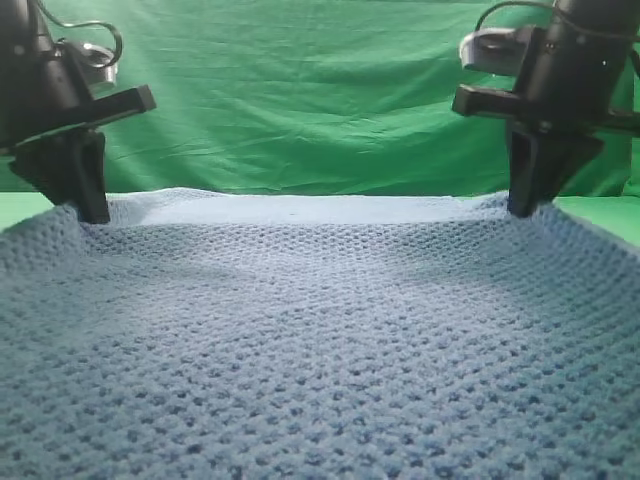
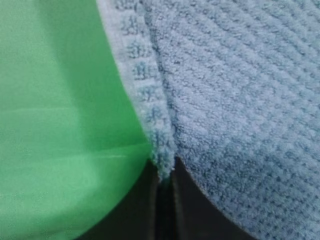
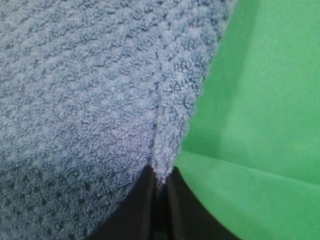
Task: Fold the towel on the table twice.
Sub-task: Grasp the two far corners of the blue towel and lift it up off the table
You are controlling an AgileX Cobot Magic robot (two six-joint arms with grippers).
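The blue-grey waffle-knit towel [image 1: 320, 340] lies spread over the green table [image 1: 600, 215] and fills most of the high view. My left gripper [image 1: 92, 212] stands at the towel's far left corner, shut on its edge. In the left wrist view the dark jaws pinch the towel's pale hem [image 2: 150, 125] at my left gripper [image 2: 164, 182]. At the far right corner my right gripper [image 1: 522, 208] is shut on the towel in the same way. The right wrist view shows a fold of towel [image 3: 170, 125] caught in my right gripper [image 3: 160, 185].
A wrinkled green fabric backdrop [image 1: 300, 100] hangs behind the table. Bare green table shows at the far left [image 1: 20, 208] and far right, and beside each pinched edge [image 2: 60, 125] [image 3: 260, 100].
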